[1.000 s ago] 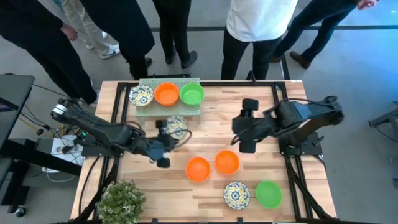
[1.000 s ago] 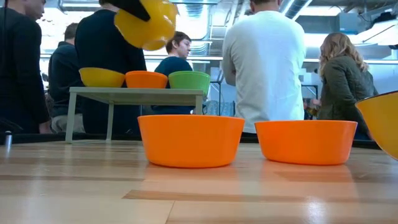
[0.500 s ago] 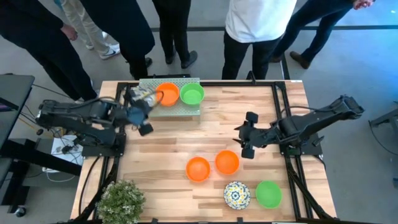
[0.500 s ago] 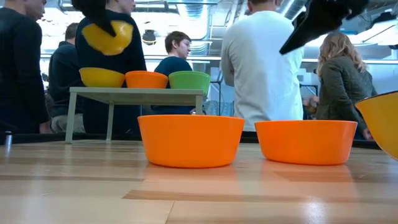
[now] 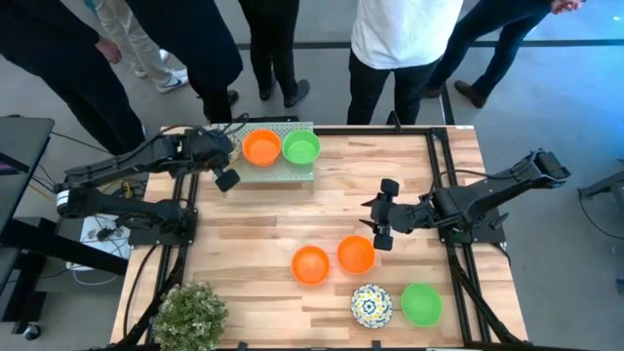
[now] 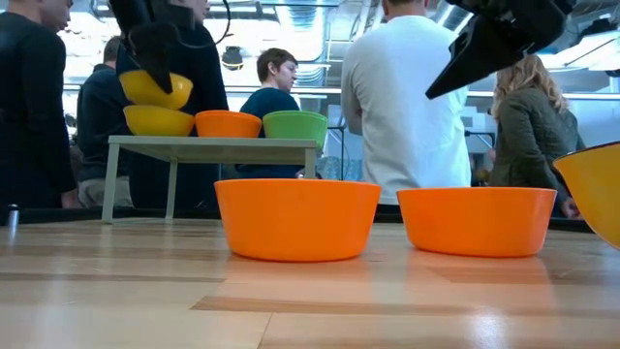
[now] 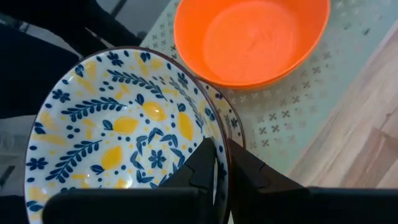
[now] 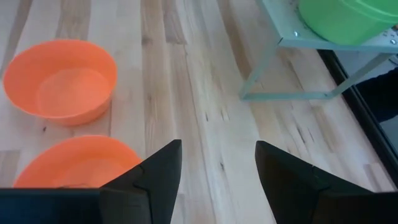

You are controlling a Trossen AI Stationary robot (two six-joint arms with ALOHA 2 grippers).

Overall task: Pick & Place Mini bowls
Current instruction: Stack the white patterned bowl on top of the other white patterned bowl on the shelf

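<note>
My left gripper [image 7: 222, 155] is shut on a white bowl with a blue-yellow floral pattern [image 7: 118, 130]. It holds that bowl over the far-left end of the raised green shelf [image 5: 292, 173], right above a second floral bowl [image 6: 158, 120] standing there. An orange bowl [image 5: 260, 147] and a green bowl [image 5: 300, 148] stand beside them on the shelf. My right gripper [image 5: 378, 226] hangs open above the table, just beyond two orange bowls [image 5: 356, 253] [image 5: 310, 264]. Another floral bowl [image 5: 371, 304] and a green bowl [image 5: 421, 303] rest near the near edge. My left gripper pinches the floral bowl's rim [image 7: 214, 134], one finger [image 7: 202, 171] inside the bowl and one outside its wall. The fingers come from above, slanting down. The bowl sits slightly tilted just over the floral bowl on the shelf [image 7: 235, 118]; whether the two touch, I cannot tell.
A leafy potted plant [image 5: 187, 312] stands at the near-left corner. Several people stand beyond the table's far edge. Bare wood lies between the shelf and the orange bowls.
My left gripper has carried the floral bowl from the table's middle left, up and toward the far-left corner, then down over the floral bowl on the shelf. My right gripper has come down toward the table, with hardly any sideways movement.
</note>
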